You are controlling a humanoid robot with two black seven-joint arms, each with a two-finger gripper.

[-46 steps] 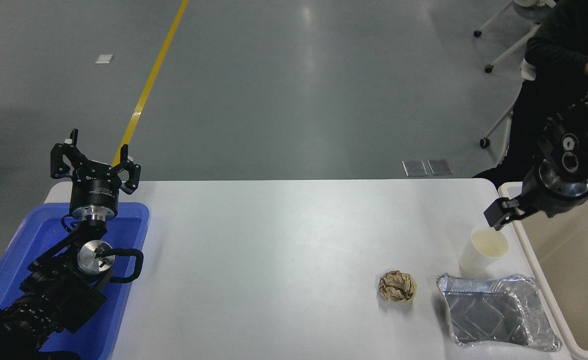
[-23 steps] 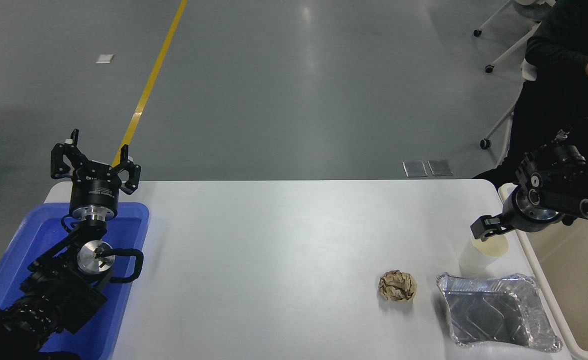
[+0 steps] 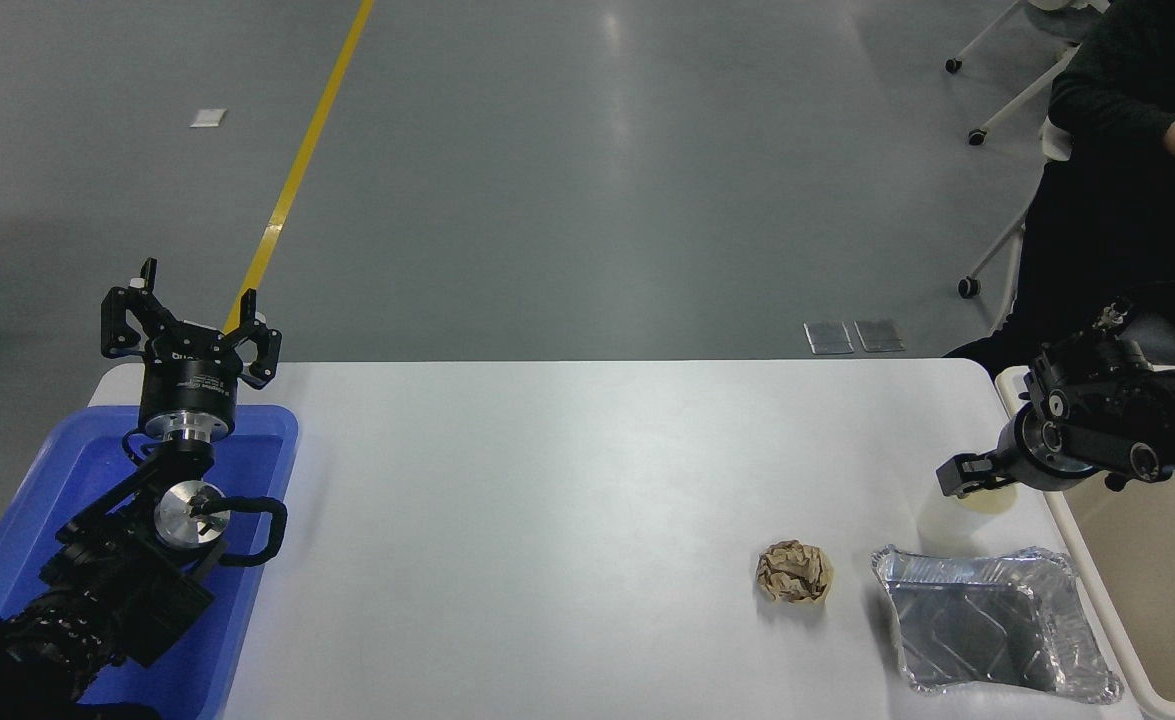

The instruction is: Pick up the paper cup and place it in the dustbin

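White paper cup [image 3: 950,518] stands upright near the counter's [image 3: 567,480] right edge, just left of the dustbin [image 3: 1077,560]. The right end effector [image 3: 967,474] sits at its rim; whether it grips cannot be told. Just in front lies a foil tray [image 3: 992,620], with a crumpled paper ball [image 3: 794,572] to its left. Open counter stretches left to the blue tray [image 3: 67,470], where the left end effector [image 3: 190,330] is parked, fingers spread.

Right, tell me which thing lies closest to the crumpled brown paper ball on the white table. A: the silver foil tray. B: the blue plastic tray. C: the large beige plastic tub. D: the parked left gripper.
A: the silver foil tray lies just right of the crumpled brown paper ball, with only a narrow strip of white table between them; the other options are farther away.
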